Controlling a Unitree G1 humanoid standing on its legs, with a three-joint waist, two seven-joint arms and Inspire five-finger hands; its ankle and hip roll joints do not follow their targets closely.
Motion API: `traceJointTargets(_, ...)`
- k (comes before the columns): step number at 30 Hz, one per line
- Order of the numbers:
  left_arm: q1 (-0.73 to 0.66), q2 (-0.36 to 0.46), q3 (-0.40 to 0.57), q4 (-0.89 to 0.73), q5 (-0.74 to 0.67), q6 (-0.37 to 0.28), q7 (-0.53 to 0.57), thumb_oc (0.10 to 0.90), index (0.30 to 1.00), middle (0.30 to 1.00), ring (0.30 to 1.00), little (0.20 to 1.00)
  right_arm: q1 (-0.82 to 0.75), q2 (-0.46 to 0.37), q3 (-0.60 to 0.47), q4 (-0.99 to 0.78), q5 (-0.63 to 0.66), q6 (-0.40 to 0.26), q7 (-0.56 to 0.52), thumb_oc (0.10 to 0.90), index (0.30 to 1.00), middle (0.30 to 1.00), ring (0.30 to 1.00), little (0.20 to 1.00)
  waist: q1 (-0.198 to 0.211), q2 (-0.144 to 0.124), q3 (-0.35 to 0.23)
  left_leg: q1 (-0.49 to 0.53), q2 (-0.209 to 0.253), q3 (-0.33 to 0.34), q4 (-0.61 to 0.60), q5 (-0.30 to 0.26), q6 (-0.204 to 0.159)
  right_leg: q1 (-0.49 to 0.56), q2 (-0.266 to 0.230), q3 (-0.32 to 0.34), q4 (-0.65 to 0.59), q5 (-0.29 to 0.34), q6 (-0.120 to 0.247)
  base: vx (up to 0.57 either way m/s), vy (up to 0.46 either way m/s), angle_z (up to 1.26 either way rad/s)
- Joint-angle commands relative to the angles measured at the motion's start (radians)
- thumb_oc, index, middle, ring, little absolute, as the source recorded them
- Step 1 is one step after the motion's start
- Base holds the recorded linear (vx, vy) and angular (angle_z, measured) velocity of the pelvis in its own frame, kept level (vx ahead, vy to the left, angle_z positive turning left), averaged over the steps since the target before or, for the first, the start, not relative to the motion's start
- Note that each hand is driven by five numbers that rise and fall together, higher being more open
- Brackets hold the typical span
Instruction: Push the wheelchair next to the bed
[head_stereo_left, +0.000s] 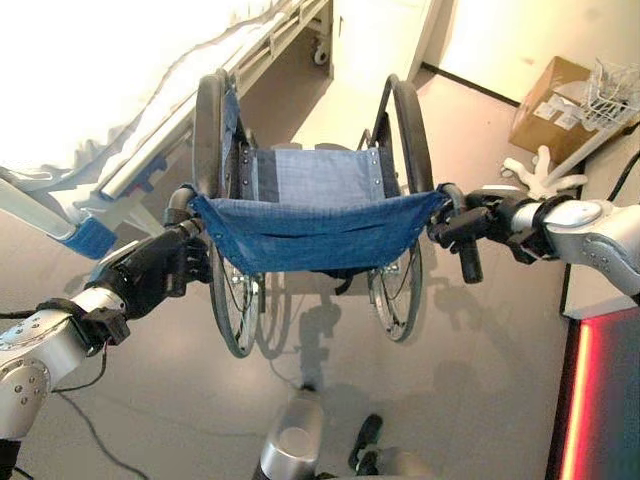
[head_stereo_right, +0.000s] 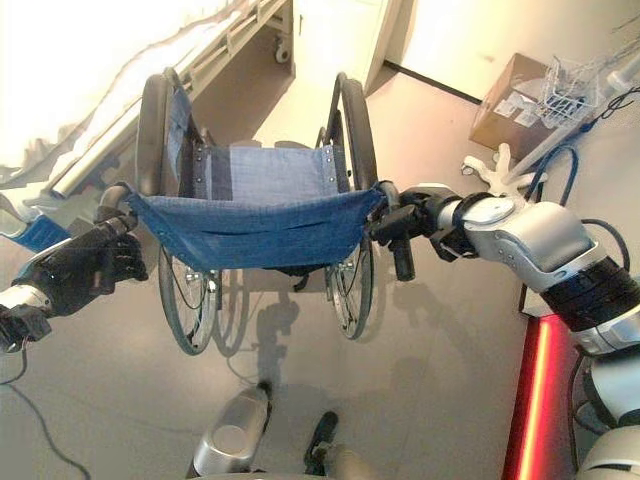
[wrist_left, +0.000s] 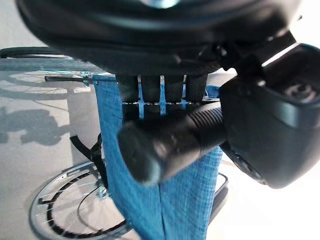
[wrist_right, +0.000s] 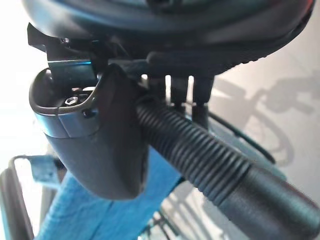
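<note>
Grey floor (head_stereo_left: 470, 400) spreads under everything, smooth and lit from the far side. Nearest, the left hand (head_stereo_left: 160, 268) comes in from the near left with its fingers curled round the left push handle (wrist_left: 165, 145); its wrist view shows the ribbed black grip lying across the palm, the thumb alongside. The right hand (head_stereo_left: 478, 222) reaches in from the right and is closed on the right push handle (wrist_right: 220, 170), whose ribbed grip sticks out downward past the fingers in the head views. Between the two hands hangs the wheelchair (head_stereo_left: 310, 190), seen from behind: its blue fabric backrest (head_stereo_left: 315, 232) sags from handle to handle, a paler blue seat (head_stereo_left: 318, 178) lies just beyond, and the two big spoked wheels (head_stereo_left: 400, 290) stand either side on the floor. Farther off on the left is the bed (head_stereo_left: 120, 110), with a white sheet draped over its edge and a pale side rail running toward the far end; the wheelchair's left wheel stands near this rail. On the far right a cardboard box (head_stereo_left: 555, 100) sits on the floor with a white wire basket (head_stereo_left: 612, 90) beside it and a white star-shaped base (head_stereo_left: 540, 175) just nearer. No lettering is legible on the box. At the near right a dark unit with a glowing red strip (head_stereo_left: 578, 400) stands on the floor.
</note>
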Motion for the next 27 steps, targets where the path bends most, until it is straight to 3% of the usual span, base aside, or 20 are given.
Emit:
traceJointTargets(1, -0.101, 0.016, -0.026, 0.07, 0.094, -0.09, -0.028, 0.4, 0.3, 0.3, 0.3, 0.3, -0.056, 0.041, -0.044, -0.177, -0.048, -0.119, 0.044, 0.4, 0.3, 0.3, 0.3, 0.3, -0.043, 0.022, -0.148, -0.142, 0.02, -0.001, -0.057, 0.237, -0.12, 0.185, 0.115, -0.021, -0.163, 0.038, 0.019, 0.44, 0.06, -0.13)
traceJointTargets(3, -0.126, 0.018, -0.048, 0.078, 0.106, -0.077, -0.027, 0.4, 0.3, 0.3, 0.3, 0.3, -0.028, 0.065, -0.046, -0.161, -0.078, -0.126, 0.051, 0.4, 0.3, 0.3, 0.3, 0.3, -0.033, 0.04, -0.149, -0.161, 0.049, -0.007, -0.151, 0.321, -0.146, 0.232, 0.14, -0.006, -0.16, 0.002, 0.009, 0.44, 0.087, 0.02)
traceJointTargets(6, -0.17, 0.032, -0.071, 0.107, 0.106, -0.057, -0.023, 0.4, 0.3, 0.3, 0.3, 0.3, -0.007, 0.092, -0.04, -0.144, -0.113, -0.138, 0.071, 0.4, 0.3, 0.3, 0.3, 0.3, -0.027, 0.057, -0.152, -0.178, 0.056, -0.008, -0.203, 0.347, -0.151, 0.261, 0.148, 0.013, -0.128, -0.041, 0.001, 0.4, 0.168, -0.04)
traceJointTargets(8, -0.21, 0.056, -0.083, 0.139, 0.094, -0.038, -0.027, 0.4, 0.3, 0.3, 0.3, 0.3, 0.0, 0.103, -0.038, -0.136, -0.123, -0.146, 0.082, 0.4, 0.3, 0.3, 0.3, 0.3, -0.033, 0.057, -0.158, -0.172, 0.045, -0.002, -0.169, 0.307, -0.139, 0.264, 0.135, 0.011, -0.089, -0.071, 0.007, 0.37, 0.214, -0.04)
traceJointTargets(11, -0.304, 0.101, -0.128, 0.214, 0.062, -0.016, -0.052, 0.4, 0.3, 0.3, 0.3, 0.3, 0.041, 0.095, -0.064, -0.138, -0.118, -0.148, 0.089, 0.4, 0.3, 0.3, 0.3, 0.3, -0.041, 0.049, -0.179, -0.184, 0.013, 0.023, -0.07, 0.198, -0.09, 0.271, 0.097, 0.002, -0.007, -0.116, 0.031, 0.35, 0.262, 0.03)
traceJointTargets(13, -0.347, 0.11, -0.151, 0.252, 0.073, -0.015, -0.082, 0.4, 0.3, 0.3, 0.3, 0.3, 0.085, 0.09, -0.092, -0.147, -0.121, -0.152, 0.083, 0.4, 0.3, 0.3, 0.3, 0.3, -0.043, 0.036, -0.186, -0.176, -0.022, 0.031, -0.043, 0.157, -0.052, 0.258, 0.063, -0.009, 0.086, -0.073, 0.07, 0.37, 0.299, -0.01)
traceJointTargets(16, -0.382, 0.115, -0.159, 0.288, 0.09, -0.019, -0.108, 0.4, 0.3, 0.3, 0.3, 0.3, 0.161, 0.061, -0.154, -0.176, -0.12, -0.173, 0.098, 0.4, 0.3, 0.3, 0.3, 0.3, -0.058, 0.024, -0.196, -0.142, -0.07, 0.022, -0.045, 0.123, -0.004, 0.194, 0.028, 0.018, 0.293, 0.074, 0.148, 0.3, 0.28, -0.08)
traceJointTargets(19, -0.409, 0.122, -0.164, 0.315, 0.086, -0.023, -0.111, 0.4, 0.3, 0.3, 0.3, 0.3, 0.187, 0.052, -0.184, -0.196, -0.12, -0.171, 0.113, 0.4, 0.3, 0.3, 0.3, 0.3, -0.076, 0.022, -0.2, -0.128, -0.094, 0.021, -0.032, 0.096, 0.014, 0.147, 0.018, 0.047, 0.349, 0.129, 0.167, 0.19, 0.175, 0.22)
traceJointTargets(23, -0.42, 0.149, -0.165, 0.309, 0.059, -0.034, -0.101, 0.4, 0.3, 0.3, 0.3, 0.3, 0.203, 0.028, -0.218, -0.229, -0.1, -0.154, 0.124, 0.4, 0.3, 0.3, 0.3, 0.3, -0.094, 0.032, -0.186, -0.146, -0.109, 0.004, 0.012, 0.08, 0.005, 0.126, 0.034, 0.058, 0.206, 0.02, 0.104, 0.16, 0.059, 0.2)
traceJointTargets(24, -0.415, 0.151, -0.164, 0.305, 0.047, -0.043, -0.098, 0.4, 0.3, 0.3, 0.3, 0.3, 0.206, 0.021, -0.226, -0.235, -0.092, -0.145, 0.128, 0.4, 0.3, 0.3, 0.3, 0.3, -0.098, 0.035, -0.175, -0.164, -0.111, -0.005, 0.059, 0.077, -0.013, 0.13, 0.032, 0.053, 0.096, -0.016, 0.073, 0.12, 0.013, 0.06)
traceJointTargets(26, -0.404, 0.141, -0.162, 0.304, 0.035, -0.064, -0.083, 0.4, 0.3, 0.3, 0.3, 0.3, 0.195, 0.023, -0.22, -0.223, -0.111, -0.147, 0.147, 0.4, 0.3, 0.3, 0.3, 0.3, -0.106, 0.046, -0.149, -0.189, -0.103, -0.011, 0.122, 0.103, -0.043, 0.14, 0.028, 0.059, -0.033, -0.015, 0.047, 0.09, 0.03, -0.01)
traceJointTargets(27, -0.406, 0.13, -0.172, 0.299, 0.026, -0.077, -0.068, 0.4, 0.3, 0.3, 0.3, 0.3, 0.178, 0.019, -0.206, -0.217, -0.104, -0.147, 0.14, 0.4, 0.3, 0.3, 0.3, 0.3, -0.115, 0.049, -0.132, -0.192, -0.11, -0.015, 0.136, 0.097, -0.047, 0.128, 0.017, 0.069, -0.097, 0.025, 0.05, 0.05, 0.047, -0.02)
